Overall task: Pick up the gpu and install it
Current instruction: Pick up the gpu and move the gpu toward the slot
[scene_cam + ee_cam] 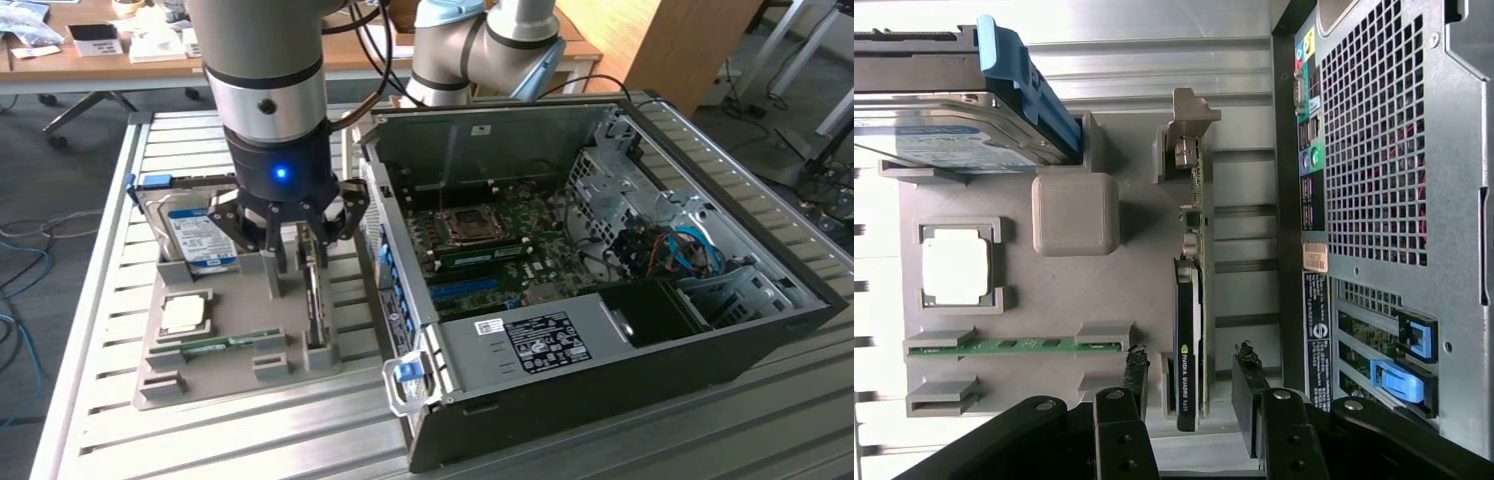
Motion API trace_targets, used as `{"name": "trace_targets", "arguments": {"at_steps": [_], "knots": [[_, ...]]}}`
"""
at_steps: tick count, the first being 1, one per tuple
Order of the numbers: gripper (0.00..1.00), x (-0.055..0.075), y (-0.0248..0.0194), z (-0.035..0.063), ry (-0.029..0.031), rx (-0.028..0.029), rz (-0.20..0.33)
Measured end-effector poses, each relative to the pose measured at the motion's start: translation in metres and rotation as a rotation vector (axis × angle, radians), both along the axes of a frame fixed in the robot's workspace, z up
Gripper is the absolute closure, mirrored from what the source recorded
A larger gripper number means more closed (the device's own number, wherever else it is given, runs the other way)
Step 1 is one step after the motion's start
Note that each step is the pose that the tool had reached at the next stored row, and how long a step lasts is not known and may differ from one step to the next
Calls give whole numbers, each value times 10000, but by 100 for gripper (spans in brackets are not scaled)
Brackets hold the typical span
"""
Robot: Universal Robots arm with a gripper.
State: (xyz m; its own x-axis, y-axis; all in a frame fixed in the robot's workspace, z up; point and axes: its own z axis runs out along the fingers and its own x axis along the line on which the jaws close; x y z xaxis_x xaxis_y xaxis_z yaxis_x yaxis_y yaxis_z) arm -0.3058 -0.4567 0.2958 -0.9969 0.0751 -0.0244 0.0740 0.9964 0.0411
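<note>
The gpu [1187, 340] is pictured standing on edge in a grey holder tray [1054, 290] beside the computer case [1374, 150]. It lies directly beneath the gripper [1192, 375], whose wide-spread jaws are set astride its long axis, nothing held.

— What sits on the grey tray [243, 308]?
— A hard drive [198, 238] standing on edge at the far end, a CPU [183, 314] lying flat, and a memory stick [218, 343] in its slot nearer the camera.
— And beside the tray?
— An open computer case [601, 395] on the slatted metal table [94, 400], with its motherboard [527, 255] exposed.
</note>
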Motion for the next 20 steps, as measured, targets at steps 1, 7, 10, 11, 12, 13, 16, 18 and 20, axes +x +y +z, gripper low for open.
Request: {"name": "trace_targets", "arguments": {"at_steps": [1,7,10,11,12,13,16,18,20], "knots": [[53,0,0,-9,1,-1,0],[53,1,0,-52,3,-2,-1],[53,12,0,-56,2,-1,-1],[53,14,0,-60,1,-1,-1],[53,14,1,-67,2,-1,-1],[53,14,0,-77,1,-3,-1],[53,15,0,-87,4,-7,0],[53,15,0,-88,2,-6,0],[53,15,0,-88,2,-6,0]]}}
